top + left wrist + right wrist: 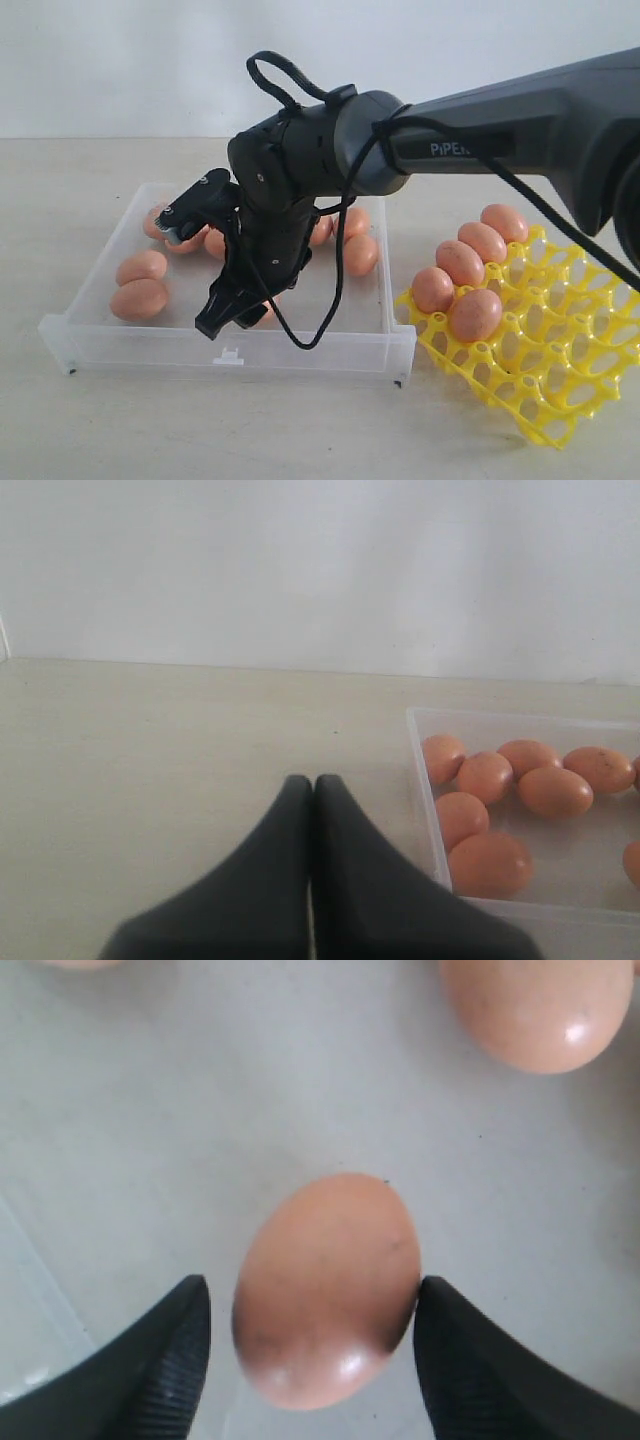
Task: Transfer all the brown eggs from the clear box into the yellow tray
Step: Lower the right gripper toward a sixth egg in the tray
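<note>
My right gripper [232, 312] reaches down into the clear box [230, 352], near its front wall. In the right wrist view that gripper [312, 1288] is open astride one brown egg [325, 1290] lying on the box floor. One fingertip [435, 1310] is at the shell and the other [190, 1310] stands a little clear of it. Several more brown eggs [140, 298] lie in the box, partly hidden behind the arm. The yellow tray [560, 350] sits right of the box with several eggs [476, 314] along its far-left side. My left gripper [312, 780] is shut and empty.
In the left wrist view the left gripper hangs over bare table beside the box wall [425, 780], with eggs [490, 865] just inside it. The right arm and its black cable [330, 300] stretch across the box. A pale wall stands behind the table.
</note>
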You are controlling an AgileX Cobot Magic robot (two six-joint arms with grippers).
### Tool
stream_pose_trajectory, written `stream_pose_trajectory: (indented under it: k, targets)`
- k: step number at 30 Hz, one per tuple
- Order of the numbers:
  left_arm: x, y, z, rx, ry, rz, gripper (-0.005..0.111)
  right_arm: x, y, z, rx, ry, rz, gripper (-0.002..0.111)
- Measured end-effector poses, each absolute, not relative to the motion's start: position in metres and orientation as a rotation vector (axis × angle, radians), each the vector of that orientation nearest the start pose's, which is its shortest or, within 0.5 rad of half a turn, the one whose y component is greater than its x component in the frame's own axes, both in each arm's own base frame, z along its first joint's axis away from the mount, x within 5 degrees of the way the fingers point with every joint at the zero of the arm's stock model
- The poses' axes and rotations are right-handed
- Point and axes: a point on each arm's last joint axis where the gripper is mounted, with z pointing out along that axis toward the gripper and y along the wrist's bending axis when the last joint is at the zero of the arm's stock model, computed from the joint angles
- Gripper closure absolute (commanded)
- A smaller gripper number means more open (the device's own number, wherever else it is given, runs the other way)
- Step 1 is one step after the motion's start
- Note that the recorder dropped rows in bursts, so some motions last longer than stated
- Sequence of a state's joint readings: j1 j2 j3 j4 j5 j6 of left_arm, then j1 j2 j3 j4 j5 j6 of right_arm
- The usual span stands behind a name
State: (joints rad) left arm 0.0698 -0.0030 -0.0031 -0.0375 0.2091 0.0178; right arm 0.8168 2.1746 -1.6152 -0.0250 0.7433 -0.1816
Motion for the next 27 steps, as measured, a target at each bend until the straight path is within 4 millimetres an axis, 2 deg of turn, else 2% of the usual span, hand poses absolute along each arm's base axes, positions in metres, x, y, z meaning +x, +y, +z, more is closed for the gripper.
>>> stream_pose_trajectory:
  k: [8,13,27]
  targets:
    - [0.0554,0.0032,0.1954,-0.069,1.685,0.032,0.111,0.3142,0.3324,0.1539,-1.409,2.407,0.12,0.051]
    - [0.0554,0.0032,0.1954,-0.069,1.685,0.032,0.111,0.3152,0.3335,0.1544,-1.41,2.387,0.125,0.04]
    - [0.0554,0.0032,0.1954,-0.069,1.685,0.032,0.111,0.3171,0.3405,0.1555,-1.321,2.368,0.217,0.041]
